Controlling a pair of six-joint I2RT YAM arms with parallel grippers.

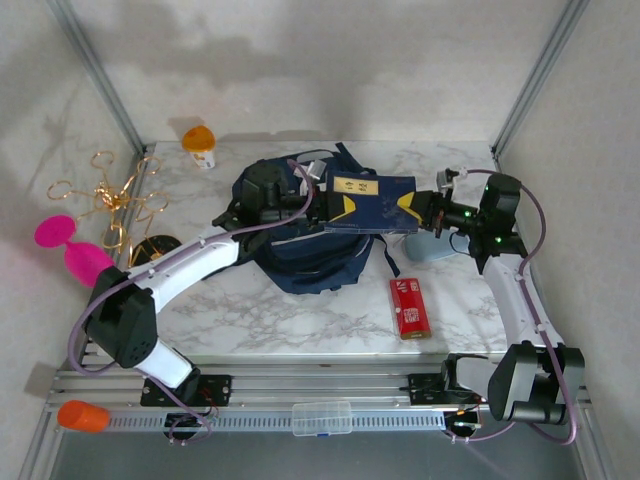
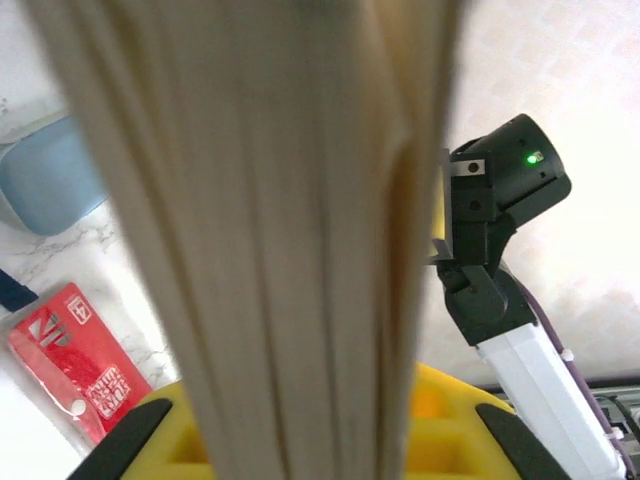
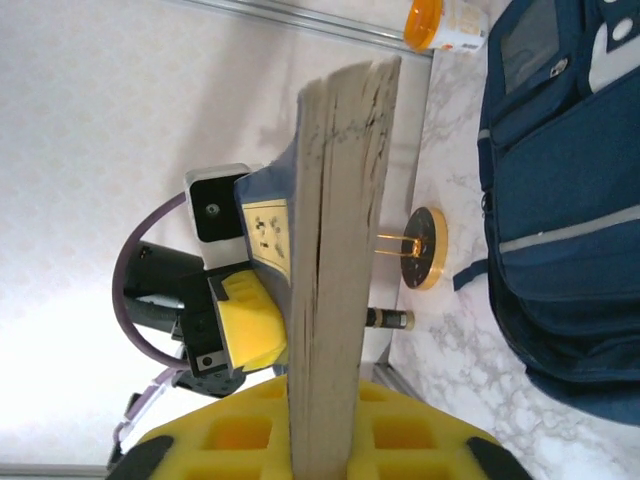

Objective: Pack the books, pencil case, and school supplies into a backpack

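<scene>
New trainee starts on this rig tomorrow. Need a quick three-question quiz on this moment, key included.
1. True or false: the red box is already inside the backpack.
2. What do the left fingers and right fingers both grip? A) the black-and-gold disc B) the books C) the orange-capped bottle
3. Which pale blue item lies partly under the right arm?
Key: 1 false, it lies on the table, outside the backpack. 2 B, one end of the stack each, above the backpack. 3 the pencil case.
</scene>
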